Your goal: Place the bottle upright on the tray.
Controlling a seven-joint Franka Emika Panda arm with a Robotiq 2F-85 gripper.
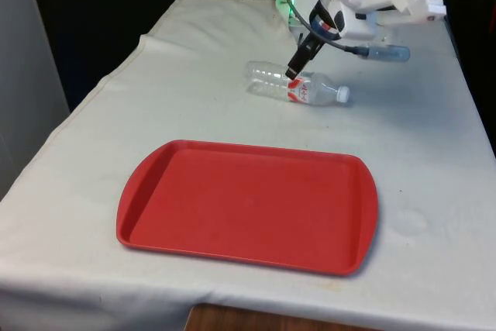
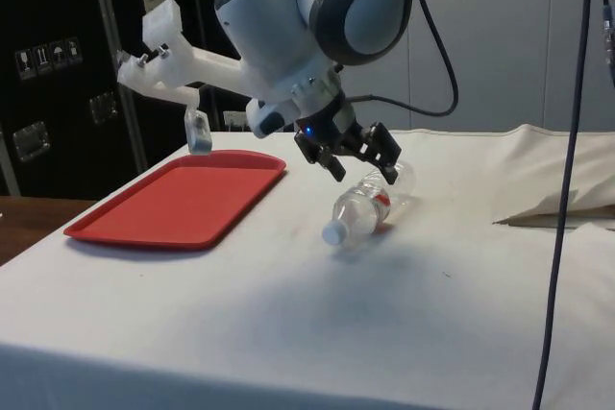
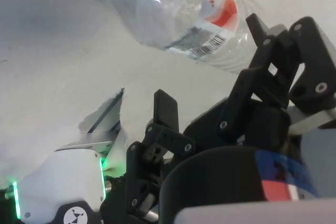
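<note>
A clear plastic bottle (image 1: 298,87) lies on its side on the desk (image 1: 434,153), which is covered by a white cloth. The bottle has a white cap (image 1: 343,94) and a red and white label (image 1: 302,92); in the front view the cap points toward the front view's right, and in the side view (image 2: 363,206) it points toward that camera. The red tray (image 1: 248,205) sits flat on the desk, nearer the front camera than the bottle and well apart from it, with nothing on it. The black pincer (image 1: 295,66) hangs just above the bottle's middle, near the label, tilted at an angle from the white arm (image 2: 317,16). Its two fingers (image 3: 167,109) stand apart: in the wrist view one finger is off to one side of the bottle (image 3: 178,14) and the other reaches alongside the bottle's body, with open cloth showing between them. In the side view the pincer (image 2: 357,156) is close over the bottle, but I cannot tell whether a fingertip touches the plastic. The bottle is not gripped.
</note>
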